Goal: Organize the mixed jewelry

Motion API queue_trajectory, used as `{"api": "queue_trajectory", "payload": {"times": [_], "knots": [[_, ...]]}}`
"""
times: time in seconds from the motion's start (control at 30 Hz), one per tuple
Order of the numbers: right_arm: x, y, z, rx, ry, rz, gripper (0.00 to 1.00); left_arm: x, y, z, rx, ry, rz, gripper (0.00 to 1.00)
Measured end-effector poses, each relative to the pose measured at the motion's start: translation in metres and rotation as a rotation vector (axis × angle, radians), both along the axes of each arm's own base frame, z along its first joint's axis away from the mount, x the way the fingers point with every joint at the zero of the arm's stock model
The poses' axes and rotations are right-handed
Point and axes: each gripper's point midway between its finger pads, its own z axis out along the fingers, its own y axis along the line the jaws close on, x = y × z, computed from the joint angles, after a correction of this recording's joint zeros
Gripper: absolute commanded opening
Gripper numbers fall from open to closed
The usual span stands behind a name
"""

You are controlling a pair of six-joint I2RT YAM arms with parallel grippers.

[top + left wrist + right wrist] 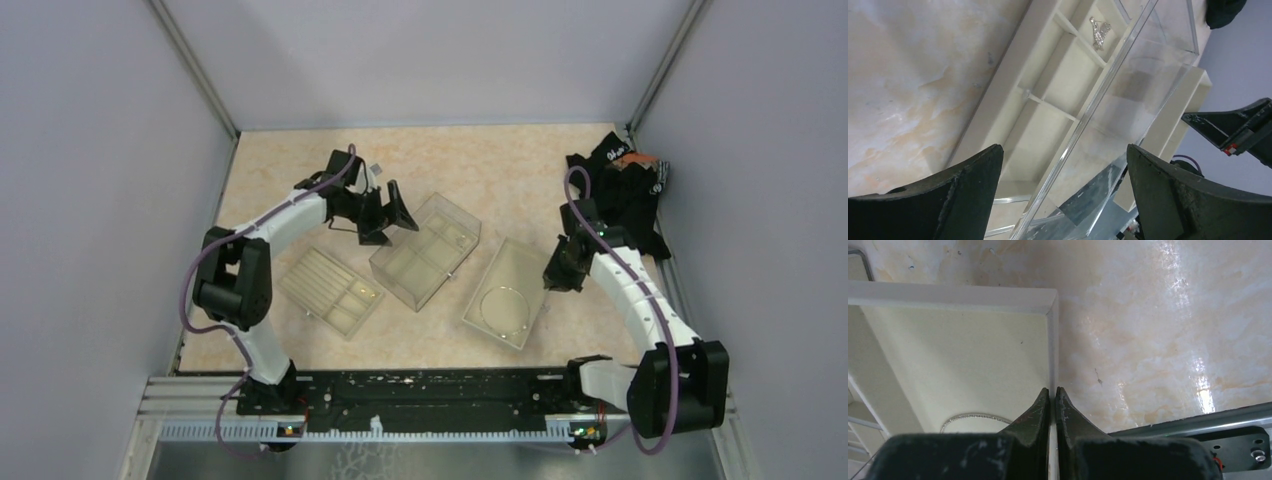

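Silvery wire loop [503, 305] lies flat in the shallow beige tray [525, 262] at about 5 o'clock of the counter [280, 190] (nearest the arms). At that tray's 3 o'clock wall the right gripper [1053, 395] has its jaws clenched; whether the thin wall is nipped between them is unclear. At 7 o'clock, a slotted tray [315, 275] holds a pale speck [366, 292]. Farther off, the left gripper [390, 220] hovers, jaws spread wide, over the clear box [450, 222], where a sparkly piece [1099, 32] sits in a compartment. Black cloth [625, 195] is heaped at 2 o'clock.

Ridged tray [315, 272], clear-walled tray [400, 285], shallow tray [520, 262] and black cloth heap [625, 195] share the table [500, 165].
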Motion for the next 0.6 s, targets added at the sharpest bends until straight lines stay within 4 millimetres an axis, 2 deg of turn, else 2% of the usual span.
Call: {"api": "queue_trajectory", "payload": {"times": [0.1, 0.23, 0.37, 0.5, 0.6], "knots": [[0.0, 0.001, -0.006, 0.01, 0.005, -0.029, 0.0, 0.005, -0.009, 0.0, -0.018, 0.003, -0.017, 0.99], [0.006, 0.008, -0.01, 0.024, 0.006, -0.067, 0.0, 0.023, -0.016, 0.009, -0.03, -0.029, -0.019, 0.99], [0.011, 0.021, -0.016, 0.034, 0.012, -0.086, 0.0, 0.035, -0.015, 0.02, -0.047, -0.058, -0.003, 0.99], [0.015, 0.036, -0.015, 0.055, -0.009, -0.095, 0.0, 0.038, -0.007, 0.016, -0.032, -0.052, 0.014, 0.99], [0.019, 0.044, -0.017, 0.08, -0.028, -0.113, 0.0, 0.028, 0.0, 0.004, -0.007, -0.02, 0.009, 0.99]]}}
